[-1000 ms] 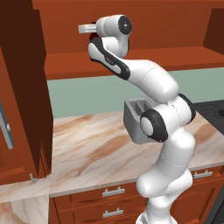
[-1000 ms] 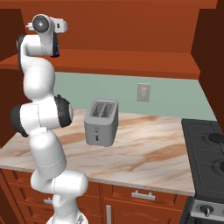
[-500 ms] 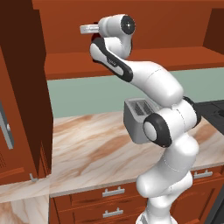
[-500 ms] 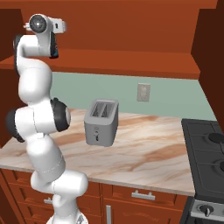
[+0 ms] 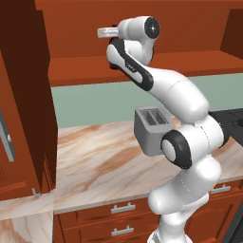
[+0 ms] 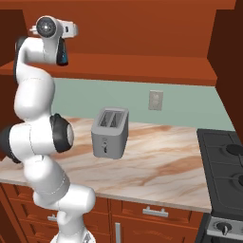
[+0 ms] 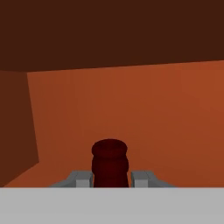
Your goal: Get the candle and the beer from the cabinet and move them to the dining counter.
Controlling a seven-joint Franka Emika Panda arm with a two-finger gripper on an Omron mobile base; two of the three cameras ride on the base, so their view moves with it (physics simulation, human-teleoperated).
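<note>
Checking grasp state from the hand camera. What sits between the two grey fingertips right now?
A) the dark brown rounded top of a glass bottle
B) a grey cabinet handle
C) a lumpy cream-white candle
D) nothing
A: in the hand view the dark brown rounded bottle top stands clamped between the gripper fingertips, inside the reddish-brown wooden cabinet.

the cabinet looks like reddish-brown wood with a smooth, faintly satin finish, and its bar handle reads as brushed grey metal. the counter is a polished beige-and-brown marbled slab — the toaster on it is matt grey metal. the beer has dark, smooth glass — dully glossy.
</note>
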